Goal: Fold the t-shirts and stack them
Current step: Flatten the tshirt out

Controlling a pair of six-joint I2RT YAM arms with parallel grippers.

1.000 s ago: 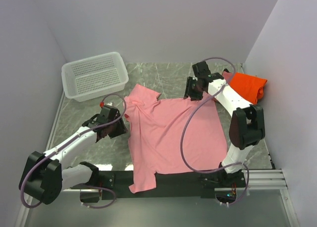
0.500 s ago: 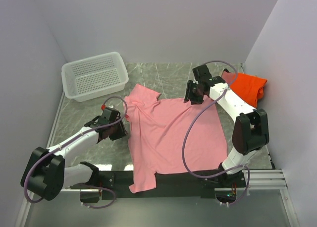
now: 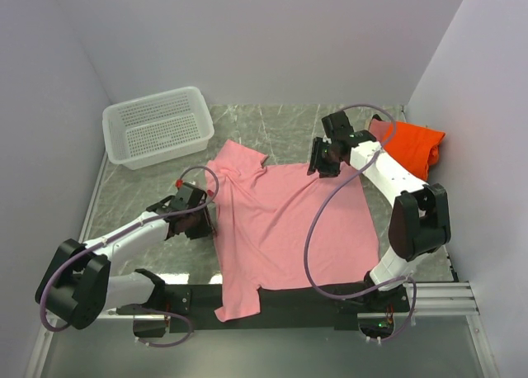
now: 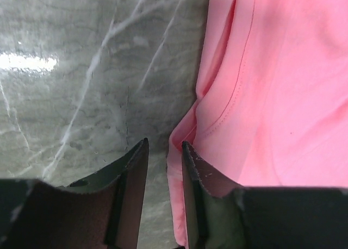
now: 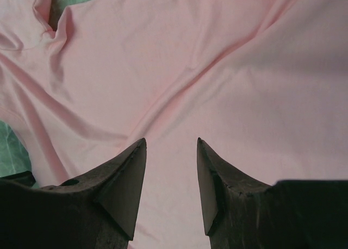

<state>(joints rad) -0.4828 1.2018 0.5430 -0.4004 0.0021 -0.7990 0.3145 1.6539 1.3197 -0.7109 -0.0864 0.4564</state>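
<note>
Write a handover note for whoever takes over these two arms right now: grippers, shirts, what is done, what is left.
Left gripper: open, holding nothing, low at the left edge of the pink t-shirt.
Right gripper: open, holding nothing, over that shirt's far edge.
Pink t-shirt: spread out mid-table, unfolded.
Orange t-shirt: compact bundle in the far right corner, apparently folded.
Left to do: fold the pink one and stack it with the orange one. A third, dull-red folded cloth is in view beside the orange one.

Both arms are made of white shell links joined by black cylindrical joint housings, and a grey-purple cable is looped along each. Dark, tapered, scuffed fingers are fitted; a red tab is seen on the left wrist
</note>
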